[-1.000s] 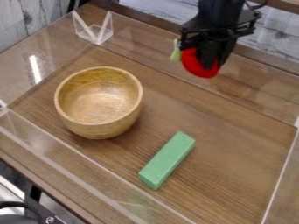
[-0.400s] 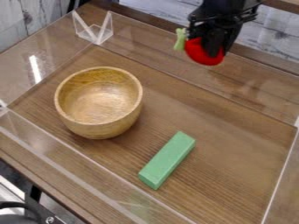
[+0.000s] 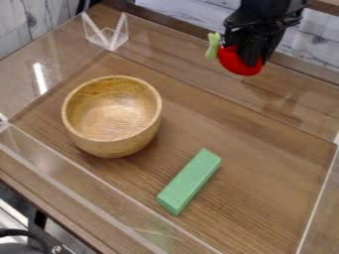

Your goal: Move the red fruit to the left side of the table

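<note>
While much of the black pincer [image 3: 247, 45] is lost against its own dark linkage in the camera view, its jaws can be made out as shut on the red fruit [image 3: 241, 62], which is held in the upper right of the frame. The upper part of the fruit is partly covered by the dark fingers, and its leafy green top [image 3: 213, 45] is seen poking out toward the left. The fruit is not touched by anything beneath it. The arm is cut off by the top edge, and only part of a dark, cabled object [image 3: 24, 236] is shown in the lower left corner. A clear, angular piece [image 3: 107, 32] at the upper left is hard to make out through its transparency. On the brown table [image 3: 199, 114], a round wooden bowl [image 3: 113, 116] is seen left of centre, and a green block [image 3: 189, 182] is laid slantwise below centre.
</note>
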You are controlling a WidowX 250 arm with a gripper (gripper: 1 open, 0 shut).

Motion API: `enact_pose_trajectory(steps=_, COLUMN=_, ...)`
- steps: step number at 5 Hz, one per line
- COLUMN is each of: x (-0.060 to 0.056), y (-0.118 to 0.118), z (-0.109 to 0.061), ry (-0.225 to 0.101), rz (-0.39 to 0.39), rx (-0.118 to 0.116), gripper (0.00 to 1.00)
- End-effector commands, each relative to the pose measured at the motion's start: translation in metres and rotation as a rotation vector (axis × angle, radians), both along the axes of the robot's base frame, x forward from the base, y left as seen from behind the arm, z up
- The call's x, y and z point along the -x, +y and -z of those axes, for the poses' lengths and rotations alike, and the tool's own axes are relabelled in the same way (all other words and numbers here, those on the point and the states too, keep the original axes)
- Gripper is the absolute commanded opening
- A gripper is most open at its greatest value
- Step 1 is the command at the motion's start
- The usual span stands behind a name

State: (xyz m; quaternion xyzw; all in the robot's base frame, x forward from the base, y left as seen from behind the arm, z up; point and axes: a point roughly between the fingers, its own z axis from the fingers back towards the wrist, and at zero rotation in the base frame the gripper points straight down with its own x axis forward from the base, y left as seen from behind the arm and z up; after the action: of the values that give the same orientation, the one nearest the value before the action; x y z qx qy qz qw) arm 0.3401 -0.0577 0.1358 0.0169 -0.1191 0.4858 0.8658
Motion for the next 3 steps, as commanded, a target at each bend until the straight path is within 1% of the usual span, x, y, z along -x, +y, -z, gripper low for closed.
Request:
enact_pose_trajectory(steps=1, x=-0.005, y=-0.012, z=-0.019, ry=-0.032, rz=-0.016, rx=0.002, gripper=0.0)
enact_pose_trajectory(steps=2, x=-0.009, y=-0.023, z=-0.026, ry=-0.034, rz=-0.026, rx=-0.002, gripper=0.0)
enact_pose_trajectory(steps=3, x=-0.007, y=-0.026, z=-0.024, ry=-0.034, rz=-0.028, rx=-0.011, gripper=0.0)
